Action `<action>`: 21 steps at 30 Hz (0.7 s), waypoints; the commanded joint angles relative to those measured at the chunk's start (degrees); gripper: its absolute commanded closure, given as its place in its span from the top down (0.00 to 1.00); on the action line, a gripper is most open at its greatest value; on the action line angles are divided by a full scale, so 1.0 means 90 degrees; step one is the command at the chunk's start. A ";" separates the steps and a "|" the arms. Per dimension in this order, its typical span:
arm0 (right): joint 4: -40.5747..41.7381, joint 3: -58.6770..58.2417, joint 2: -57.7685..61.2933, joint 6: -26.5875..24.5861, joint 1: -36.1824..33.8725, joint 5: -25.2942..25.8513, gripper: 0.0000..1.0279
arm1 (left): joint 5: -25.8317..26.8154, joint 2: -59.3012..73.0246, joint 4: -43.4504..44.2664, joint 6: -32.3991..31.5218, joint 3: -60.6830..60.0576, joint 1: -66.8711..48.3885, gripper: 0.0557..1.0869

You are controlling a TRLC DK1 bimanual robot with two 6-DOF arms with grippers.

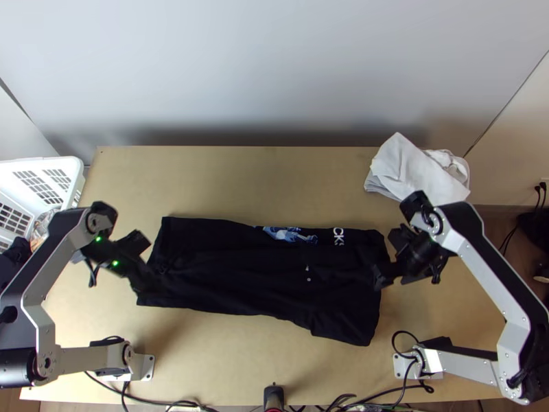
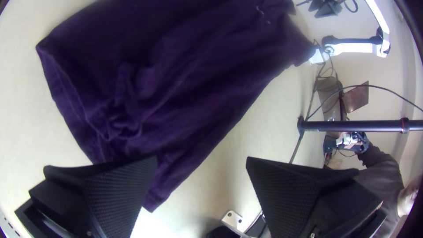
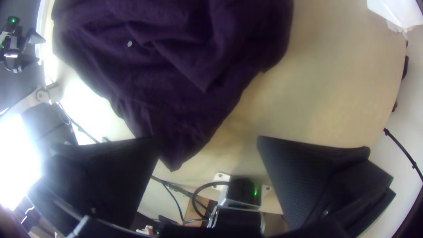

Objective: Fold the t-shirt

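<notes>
**Black fabric t-shirt (image 1: 240, 281) across the light wooden table (image 1: 226, 182)**

It lies mid-table, its dark surface seemingly rumpled. The left black gripper (image 1: 144, 259) hangs over the table's left part, the right black gripper (image 1: 387, 257) over its right, each with 2 fingers spread wide. White cloth (image 1: 415, 172) sits bunched at the table's far right corner.
</notes>
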 commanded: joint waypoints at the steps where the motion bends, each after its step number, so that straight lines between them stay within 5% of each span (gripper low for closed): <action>1: 0.0236 -0.0703 -0.0324 0.0031 0.0207 -0.0038 0.96 | -0.0274 -0.0620 0.0331 -0.0001 -0.0766 0.0919 0.95; 7: 0.0265 -0.0811 -0.0402 -0.0018 0.0207 -0.0028 0.96 | -0.1104 -0.1782 0.1630 -0.0031 -0.2016 0.1652 0.95; 21: 0.0968 -0.1943 -0.0422 0.0168 0.0441 -0.0175 0.96 | -0.1113 -0.1548 0.1767 0.0145 -0.2299 0.1749 0.95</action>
